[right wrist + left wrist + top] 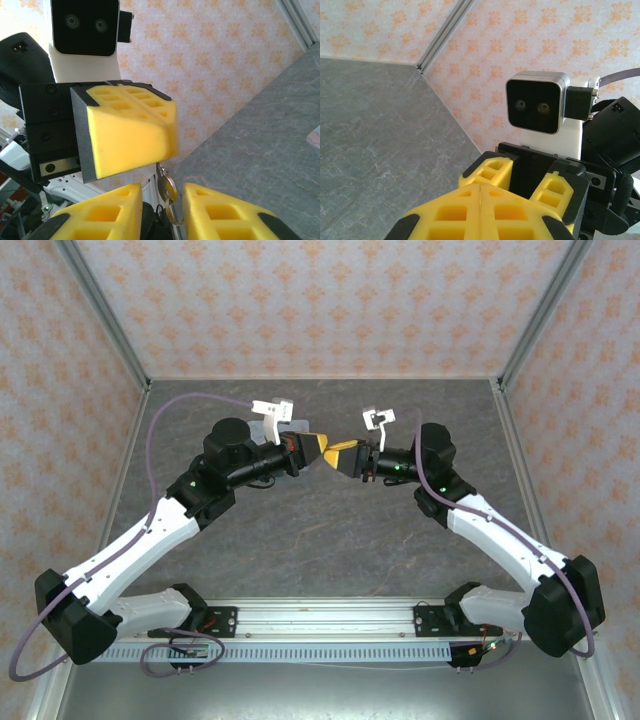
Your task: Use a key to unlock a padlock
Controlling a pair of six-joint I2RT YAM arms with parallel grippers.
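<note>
From above: left arm bent at the elbow, rising from the near-left base toward the middle of the dark grey stone-patterned table (330,540). Right arm mirrored from the near-right base. Yellow-fingered left pincer (318,448) and yellow-fingered right pincer (340,455) tip to tip, raised over the table. Too small here to read either set of jaws. Pale blue flat object (297,426) just beyond the left wrist, mostly covered by it.

From the left wrist: own fingers (445,215) pressed together along one seam. Beyond them, the right pincer (522,176) facing in, fingers spread to either side. Nothing small made out at the seam.

From the right wrist: own fingers (112,210) spread apart at the bottom edge, cut off by the frame. Left pincer (160,132) closed above as one wedge. Small brass-toned metal key on a wire ring (166,192) hanging from under that wedge's tip, down into the gap between the right fingers. Cannot tell whether touching them; the nip point itself hidden.
</note>
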